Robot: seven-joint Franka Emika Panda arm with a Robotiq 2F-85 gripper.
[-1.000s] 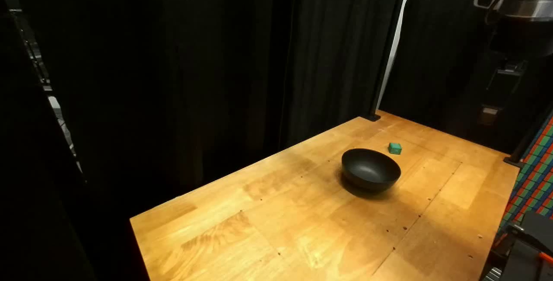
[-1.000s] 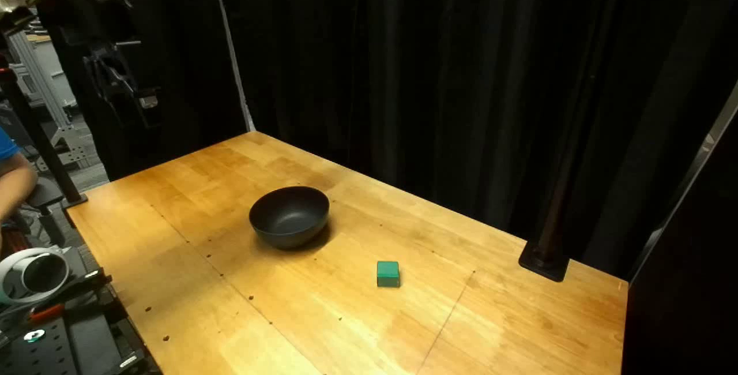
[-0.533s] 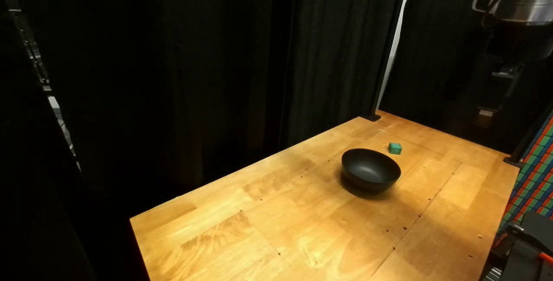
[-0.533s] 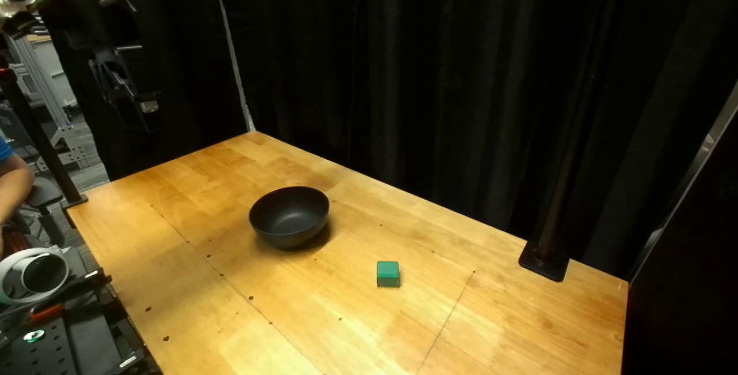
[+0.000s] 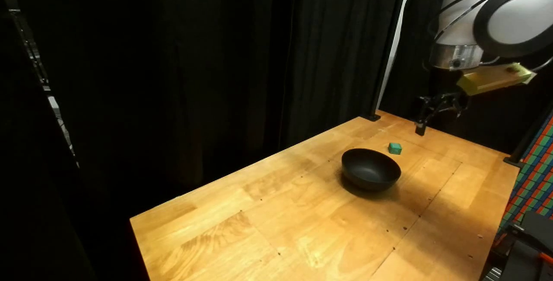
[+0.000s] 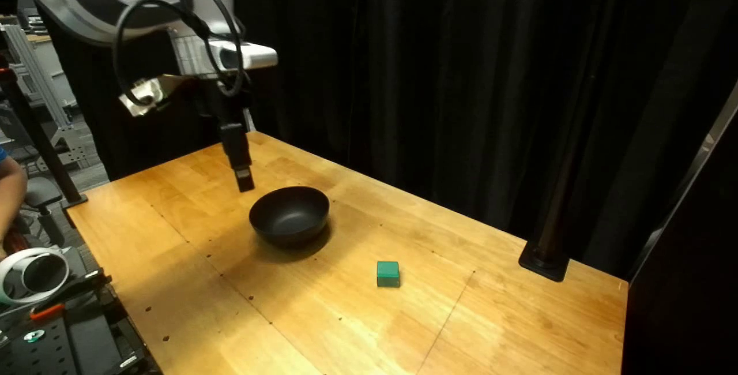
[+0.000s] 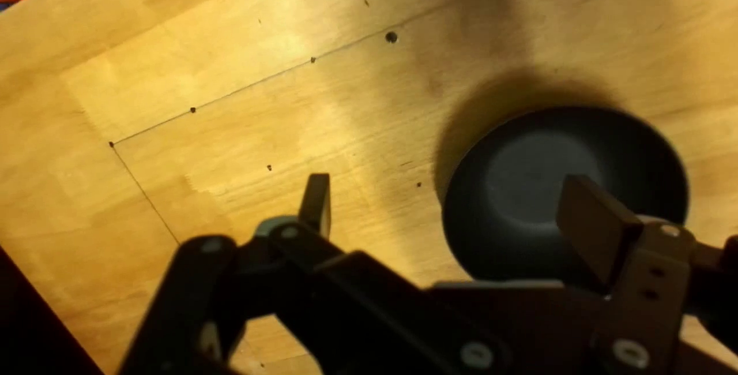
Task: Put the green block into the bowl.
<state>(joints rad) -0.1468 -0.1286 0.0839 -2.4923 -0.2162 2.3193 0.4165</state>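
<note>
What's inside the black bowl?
Inside the black bowl, only its own dark surface shows. The green block sits outside, on the table. In the wrist view, the gripper covers part of the inside.

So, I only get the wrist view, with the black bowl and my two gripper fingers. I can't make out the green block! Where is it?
Observer: The green block sits on the table, apart from the bowl; both exterior views show that.
Operator: Ok! My gripper looks like it's poking the bowl. Is it?
Observer: No. In both exterior views it hangs in the air, not touching the bowl.
Operator: Phew! Is anybody else about?
Observer: Yes, in an exterior view a person's arm shows at the picture's edge, off to the side of the table.
</note>
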